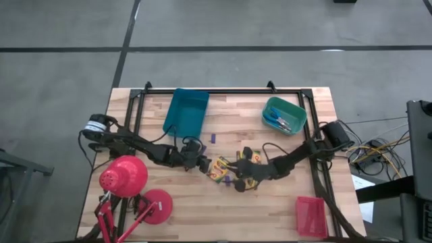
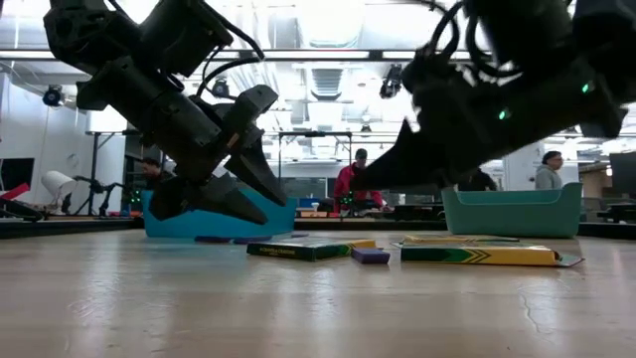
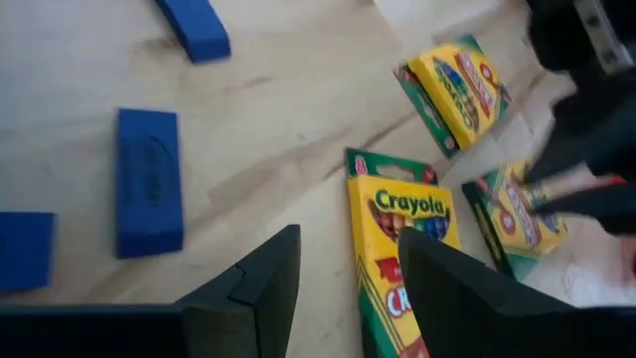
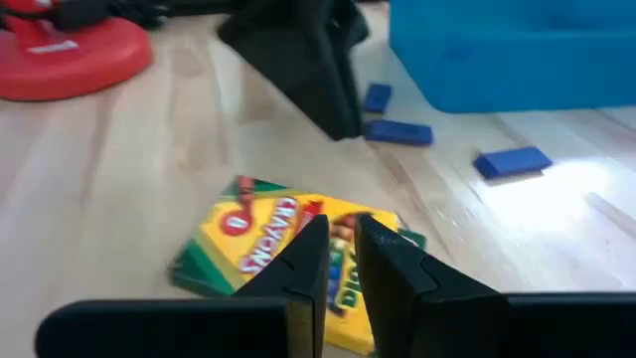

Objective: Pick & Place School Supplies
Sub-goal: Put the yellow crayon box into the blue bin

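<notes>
The left claw [image 3: 343,288] is partly open and holds nothing. It hangs low over the desk [image 1: 270,209]. 1 yellow crayon box [image 3: 402,249] lies flat right in front of the claw, with its near end between the 2 fingers [image 3: 268,288]. A little past that box lie 2 more crayon boxes, 1 tilted [image 3: 457,89] and 1 beside the other arm [image 3: 517,209]. Off to the other side of the left claw, 3 small purple sticks [image 3: 149,179] lie flat on the wood. Behind the left claw, near the desk's far edge, is the blue tray [image 1: 185,111]. The right claw [image 4: 343,264] faces the left claw across the boxes. Its fingers are pressed almost together with only a thin gap, and nothing is in them. It is just above a crayon box [image 4: 268,239], which lies flat under its tips. From table height, the right claw [image 2: 373,179] is up off the desk and the boxes rest on the wood. Farther behind the right claw is the teal tray [image 1: 283,115], and the blue-handled scissors [image 1: 277,120] lie inside it. The red tray [image 1: 310,216] is near the front edge on the right arm's side. The red lamp [image 1: 125,177] is by the left arm.
</notes>
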`<action>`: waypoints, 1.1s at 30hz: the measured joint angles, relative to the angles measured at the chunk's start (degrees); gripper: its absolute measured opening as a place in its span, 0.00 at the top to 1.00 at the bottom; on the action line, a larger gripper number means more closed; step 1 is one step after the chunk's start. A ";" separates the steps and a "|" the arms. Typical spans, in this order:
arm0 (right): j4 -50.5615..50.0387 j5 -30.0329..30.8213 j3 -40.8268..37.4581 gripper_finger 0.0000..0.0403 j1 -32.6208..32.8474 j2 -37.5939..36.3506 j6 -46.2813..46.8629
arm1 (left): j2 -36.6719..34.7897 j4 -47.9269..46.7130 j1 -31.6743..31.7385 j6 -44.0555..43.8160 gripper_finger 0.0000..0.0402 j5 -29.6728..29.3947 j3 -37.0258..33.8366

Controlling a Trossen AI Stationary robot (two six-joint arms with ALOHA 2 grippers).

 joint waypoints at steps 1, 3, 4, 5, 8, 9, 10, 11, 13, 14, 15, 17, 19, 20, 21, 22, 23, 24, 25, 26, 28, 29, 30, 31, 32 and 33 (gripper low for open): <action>0.09 -0.09 0.16 0.87 -0.29 0.77 0.79 | 0.09 -0.08 -0.02 0.14 0.56 0.46 -0.02; -0.09 -0.27 0.09 0.87 -0.86 1.80 2.47 | 0.56 0.52 0.00 0.16 0.56 0.96 0.03; 0.07 -0.69 0.11 0.87 -1.14 2.47 3.25 | 0.61 0.37 0.00 0.16 0.56 1.04 0.07; 0.10 -1.29 0.22 0.87 -1.42 3.13 3.71 | 0.64 0.14 0.00 0.16 0.56 1.03 0.07; 0.06 -3.31 0.80 0.87 -1.77 5.04 4.61 | 0.64 0.21 0.00 0.18 0.56 1.01 0.07; 0.29 -3.77 1.19 0.87 -1.77 5.62 4.94 | 0.64 0.22 0.00 0.18 0.56 1.04 0.07; 0.26 -3.99 1.40 0.87 -1.74 6.13 5.10 | 0.64 0.22 0.00 0.18 0.56 1.19 0.10; 0.20 -4.23 1.75 0.87 -1.72 6.78 5.19 | 0.70 0.31 0.00 0.25 0.56 1.66 0.27; 0.44 -4.66 2.71 0.87 -1.72 7.63 5.09 | 0.70 0.45 0.00 0.82 0.56 3.15 0.42; 0.38 -4.77 2.80 0.87 -1.74 7.74 5.02 | 0.70 0.37 0.00 1.26 0.56 3.92 0.42; 0.38 -4.76 3.08 0.87 -1.74 8.06 5.01 | 0.72 0.40 0.00 1.75 0.56 4.36 0.46; 0.38 -4.76 3.30 0.87 -1.72 8.16 4.97 | 0.74 0.45 -0.02 2.09 0.56 4.85 0.48; 0.16 -4.83 3.30 0.87 -1.72 8.03 5.01 | 0.74 0.59 0.00 2.10 0.56 5.01 0.48; -0.02 -4.83 3.30 0.87 -1.72 8.03 5.01 | 0.74 0.54 0.00 2.10 0.56 5.01 0.48; -0.17 -5.00 3.30 0.87 -1.72 8.03 5.01 | 0.74 0.51 0.00 2.10 0.56 5.01 0.48; -0.24 -5.18 3.28 0.87 -1.72 7.99 5.05 | 0.74 0.48 -0.02 2.10 0.56 5.01 0.48; -0.41 -5.42 3.28 0.87 -1.74 7.99 5.18 | 0.74 0.38 0.00 2.10 0.56 5.01 0.48; -0.81 -5.86 3.29 0.87 -1.77 7.96 5.23 | 0.74 0.29 0.00 2.10 0.56 5.03 0.48; -1.08 -6.07 3.33 0.87 -1.79 7.92 5.25 | 0.74 0.20 0.00 2.11 0.56 5.07 0.48; -1.10 -6.03 3.32 0.87 -1.77 7.92 5.25 | 0.74 0.16 0.00 2.27 0.56 5.13 0.48; -1.19 -6.08 3.32 0.87 -1.77 7.92 5.39 | 0.74 -0.05 0.11 3.43 0.56 5.17 0.46; -1.25 -6.08 3.32 0.87 -1.77 7.92 5.41 | 0.74 -0.36 0.13 3.57 0.56 5.19 0.46; -1.36 -6.10 3.32 0.87 -1.77 7.92 5.41 | 0.74 -0.77 0.13 3.55 0.56 5.17 0.44; -1.44 -6.12 3.32 0.87 -1.77 7.90 5.41 | 0.75 -0.89 0.13 3.52 0.56 5.19 0.42; -1.47 -6.14 3.32 0.87 -1.77 7.90 5.41 | 0.77 -0.87 0.13 3.52 0.56 5.19 0.42; -1.49 -6.16 3.32 0.87 -1.77 7.90 5.41 | 0.77 -0.85 0.13 3.52 0.56 5.19 0.42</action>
